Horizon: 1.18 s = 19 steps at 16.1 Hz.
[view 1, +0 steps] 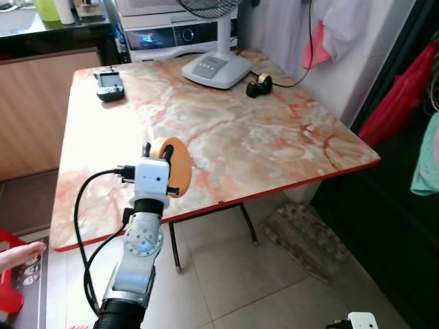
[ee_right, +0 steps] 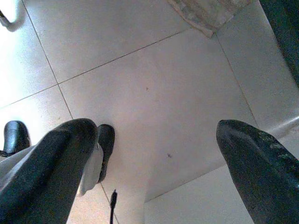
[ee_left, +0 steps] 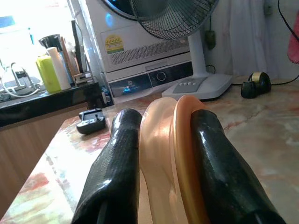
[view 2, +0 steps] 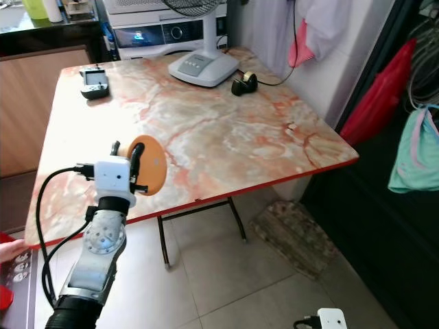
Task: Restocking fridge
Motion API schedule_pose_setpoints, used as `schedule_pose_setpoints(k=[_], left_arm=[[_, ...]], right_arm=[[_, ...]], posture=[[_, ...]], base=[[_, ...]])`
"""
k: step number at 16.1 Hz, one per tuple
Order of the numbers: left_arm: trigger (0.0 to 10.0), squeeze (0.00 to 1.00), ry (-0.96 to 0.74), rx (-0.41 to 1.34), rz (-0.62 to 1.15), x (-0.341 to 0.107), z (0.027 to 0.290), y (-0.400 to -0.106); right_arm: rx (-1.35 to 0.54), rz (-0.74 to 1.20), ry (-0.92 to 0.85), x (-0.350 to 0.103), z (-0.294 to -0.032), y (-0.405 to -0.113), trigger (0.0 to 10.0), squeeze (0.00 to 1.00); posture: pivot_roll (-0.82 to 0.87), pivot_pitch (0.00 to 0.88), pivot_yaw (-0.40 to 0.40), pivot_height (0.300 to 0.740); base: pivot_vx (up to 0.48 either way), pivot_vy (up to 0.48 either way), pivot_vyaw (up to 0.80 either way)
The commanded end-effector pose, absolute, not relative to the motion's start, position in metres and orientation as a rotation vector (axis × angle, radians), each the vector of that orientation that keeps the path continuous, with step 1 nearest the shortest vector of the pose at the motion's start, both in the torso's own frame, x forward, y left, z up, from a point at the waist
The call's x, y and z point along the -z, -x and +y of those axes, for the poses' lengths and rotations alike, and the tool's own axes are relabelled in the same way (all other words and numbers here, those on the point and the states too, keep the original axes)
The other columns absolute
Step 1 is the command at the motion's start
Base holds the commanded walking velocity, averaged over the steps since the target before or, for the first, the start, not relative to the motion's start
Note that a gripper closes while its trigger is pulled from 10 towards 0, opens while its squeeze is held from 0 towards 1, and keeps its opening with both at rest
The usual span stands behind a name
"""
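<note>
The left gripper (view 1: 162, 159) is clamped on an orange disc-shaped item (view 1: 175, 166), held on edge over the near part of the marble table (view 1: 274, 137). The right gripper (ee_right: 154, 154) hangs idle over the floor tiles, fingers spread. With no fridge visible, restocking seems barely begun.

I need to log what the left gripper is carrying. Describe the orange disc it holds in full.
The orange disc is a flat, round, smooth piece, looking like plastic, with an orange face and a paler peach layer behind it. It stands on edge, clamped between the two black fingers of the left gripper, held above the near edge of the marble-patterned table.
</note>
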<state>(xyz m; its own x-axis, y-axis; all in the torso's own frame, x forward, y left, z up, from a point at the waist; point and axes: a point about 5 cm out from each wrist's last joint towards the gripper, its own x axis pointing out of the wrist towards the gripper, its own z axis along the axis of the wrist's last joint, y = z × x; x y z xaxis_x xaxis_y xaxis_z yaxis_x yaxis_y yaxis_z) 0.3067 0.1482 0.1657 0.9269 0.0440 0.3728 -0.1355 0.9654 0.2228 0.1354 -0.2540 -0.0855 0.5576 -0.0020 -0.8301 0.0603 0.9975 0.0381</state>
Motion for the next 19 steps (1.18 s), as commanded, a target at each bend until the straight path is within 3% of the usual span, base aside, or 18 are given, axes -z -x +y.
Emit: schedule_pose_setpoints(k=[1, 13, 19], left_arm=[[10.0, 0.0, -0.243, -0.095, -0.406, -0.1745, 0.1485, -0.3044], [10.0, 0.0, -0.239, -0.07, -0.399, -0.177, 0.1464, -0.3033], [10.0, 0.0, -0.247, -0.062, -0.404, -0.1779, 0.1449, -0.3035]], right_arm=[[0.043, 1.008, -0.069, 0.0879, -0.2547, -0.1292, 10.0, 0.0], [0.025, 1.044, -0.067, 0.0899, -0.2534, -0.1254, 10.0, 0.0], [0.021, 1.046, -0.065, 0.0897, -0.2539, -0.1255, 10.0, 0.0]], posture=[[0.05, 0.072, -0.054, 0.74], [0.03, 0.101, -0.037, 0.74], [0.04, 0.089, -0.037, 0.74]], base=[[0.0, 0.0, -0.77], [0.0, 0.0, -0.76], [0.0, 0.251, -0.76]])
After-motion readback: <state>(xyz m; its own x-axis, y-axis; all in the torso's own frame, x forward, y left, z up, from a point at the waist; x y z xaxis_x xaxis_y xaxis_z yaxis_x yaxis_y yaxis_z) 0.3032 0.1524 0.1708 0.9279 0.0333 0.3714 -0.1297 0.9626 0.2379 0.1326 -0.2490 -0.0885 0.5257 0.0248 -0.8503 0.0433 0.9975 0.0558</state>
